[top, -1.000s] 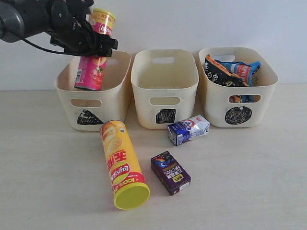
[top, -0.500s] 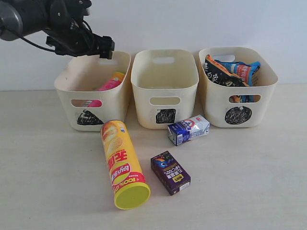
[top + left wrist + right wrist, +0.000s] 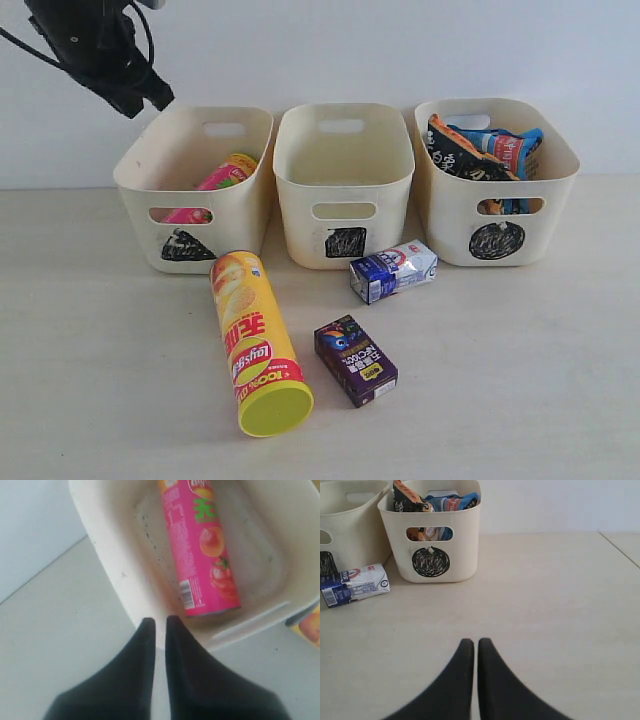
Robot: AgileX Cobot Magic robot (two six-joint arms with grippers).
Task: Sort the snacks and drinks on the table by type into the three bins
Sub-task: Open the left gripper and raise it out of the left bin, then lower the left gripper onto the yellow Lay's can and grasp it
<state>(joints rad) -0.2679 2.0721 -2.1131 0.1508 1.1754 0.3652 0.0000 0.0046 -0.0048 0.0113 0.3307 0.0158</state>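
The left claw [image 3: 156,622] is narrow, its two black fingers almost together, and it holds nothing. It hangs above the edge of the triangle bin [image 3: 115,555]. In the exterior view the left arm [image 3: 95,45] is in the upper left of the frame, above and to the left of this bin [image 3: 235,225]. Inside the bin lies the pink canister [image 3: 202,555], tilted against the wall [image 3: 215,180]. The right claw [image 3: 471,642] is also narrow and empty, low over the bare table [image 3: 560,610]. In front of the triangle bin, in the lower middle of the frame, the yellow canister [image 3: 252,340] lies on its side on the table [image 3: 520,380], with the yellow lid toward the lower edge. To the right of it lies the dark purple carton [image 3: 355,360], apart from the canister. Above this one, just beside the front of the square bin [image 3: 300,215], lies the blue-and-white carton [image 3: 392,270], which the right wrist view shows too [image 3: 352,585]. The circle bin [image 3: 450,215] stands at the right of the row [image 3: 465,540]. It holds the orange-and-black bag [image 3: 455,150] and the blue bag [image 3: 505,145], both rising over its rim.
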